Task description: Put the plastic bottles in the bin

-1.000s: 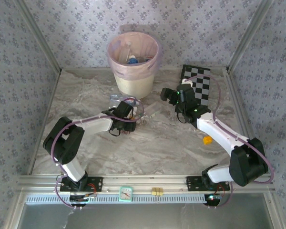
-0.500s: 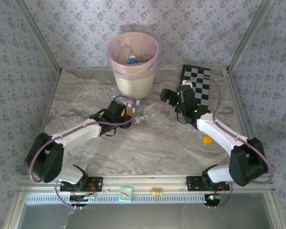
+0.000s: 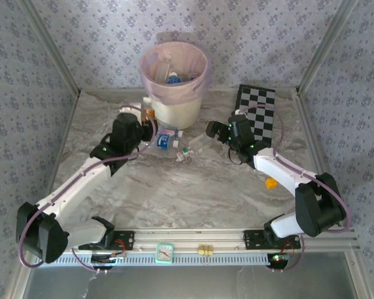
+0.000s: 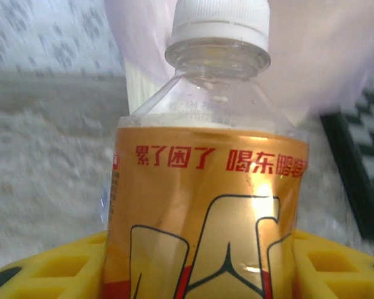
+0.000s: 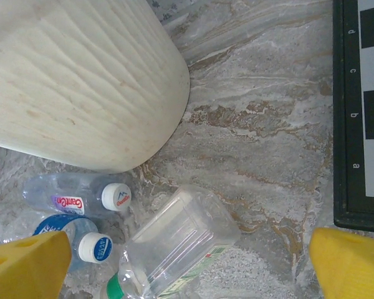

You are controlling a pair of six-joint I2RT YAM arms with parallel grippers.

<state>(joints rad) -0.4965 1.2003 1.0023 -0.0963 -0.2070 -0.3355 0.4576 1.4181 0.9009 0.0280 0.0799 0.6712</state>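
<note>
Left wrist: orange-labelled, white-capped bottle (image 4: 206,187).

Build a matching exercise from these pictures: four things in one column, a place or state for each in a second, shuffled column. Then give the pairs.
Things
1. orange-labelled bottle
2. right gripper
3. checkerboard
4. bin

Places or states
A. jaws wide open
B. lying flat at the far right
C. between the yellow fingers of the left gripper
D. upright, with a pink bag folded over its rim

Pairs: 1-C, 2-A, 3-B, 4-D
</note>
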